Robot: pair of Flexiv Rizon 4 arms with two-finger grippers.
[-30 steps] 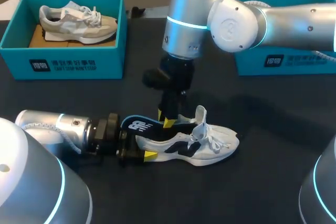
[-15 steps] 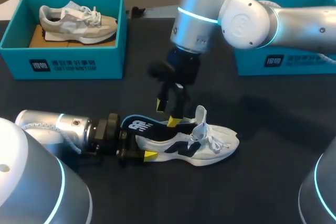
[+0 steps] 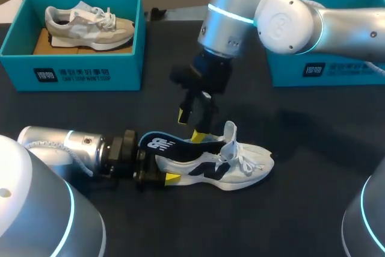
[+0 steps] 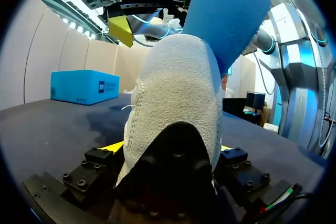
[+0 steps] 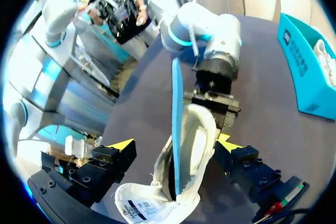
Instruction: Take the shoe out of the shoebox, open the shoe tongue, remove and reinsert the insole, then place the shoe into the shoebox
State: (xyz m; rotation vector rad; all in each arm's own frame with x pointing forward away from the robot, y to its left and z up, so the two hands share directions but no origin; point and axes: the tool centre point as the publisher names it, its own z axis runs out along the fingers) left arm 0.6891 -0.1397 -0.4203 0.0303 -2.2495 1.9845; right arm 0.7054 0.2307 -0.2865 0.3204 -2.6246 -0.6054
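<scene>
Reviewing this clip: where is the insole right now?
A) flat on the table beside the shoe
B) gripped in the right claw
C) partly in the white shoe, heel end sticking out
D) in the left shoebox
C: the insole juts up from the heel of the white shoe, front end inside, and the right claw above is open.

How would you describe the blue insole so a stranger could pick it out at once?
On the dark table, find the white and black sneaker lying at the front middle. The flat blue foam insole with a white logo sticks out of its heel end; the grey sneaker in the back-left teal cardboard box shows none.
</scene>
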